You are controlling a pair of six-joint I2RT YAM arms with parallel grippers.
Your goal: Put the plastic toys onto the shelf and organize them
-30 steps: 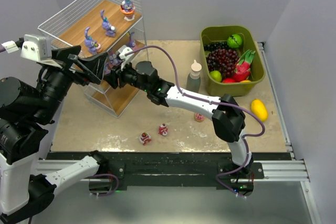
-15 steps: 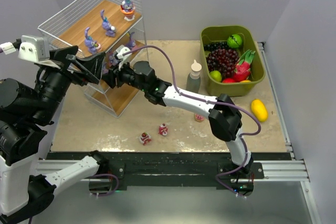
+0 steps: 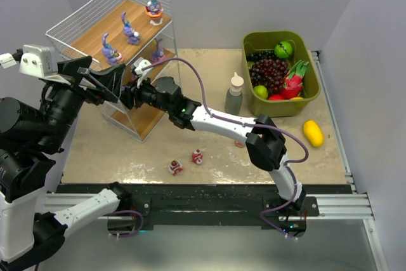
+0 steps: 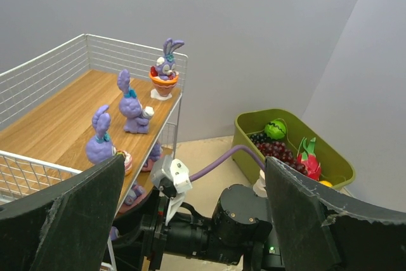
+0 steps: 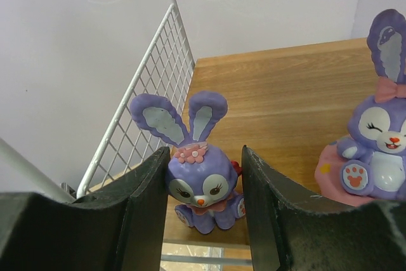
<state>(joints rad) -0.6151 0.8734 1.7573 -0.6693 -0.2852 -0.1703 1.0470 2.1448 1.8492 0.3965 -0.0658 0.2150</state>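
Note:
The shelf [image 3: 95, 30] stands at the back left. Three purple bunnies [image 3: 130, 32] stand on its top board, also in the left wrist view [image 4: 132, 107]. My right gripper [image 3: 127, 96] reaches into the middle tier, shut on a purple bunny [image 5: 202, 185] whose feet are at the board's [image 5: 285, 93] front edge. A bunny on a pink base [image 5: 379, 150] sits to its right. My left gripper [image 3: 98, 80] is open and empty, raised beside the shelf's near end. Two red-and-white pieces [image 3: 175, 167] [image 3: 198, 156] lie on the table; a third [image 3: 240, 142] is partly hidden behind the right arm.
An olive-green bin [image 3: 254, 44] at the back right holds grapes, a green apple and a dragon fruit. A small bottle [image 3: 235, 92] stands left of it. A yellow lemon [image 3: 313, 132] lies near the right edge. The right arm stretches across the table's middle.
My right arm has reached further left, carrying the bunny deeper into the shelf's middle tier. The left arm has shifted slightly left.

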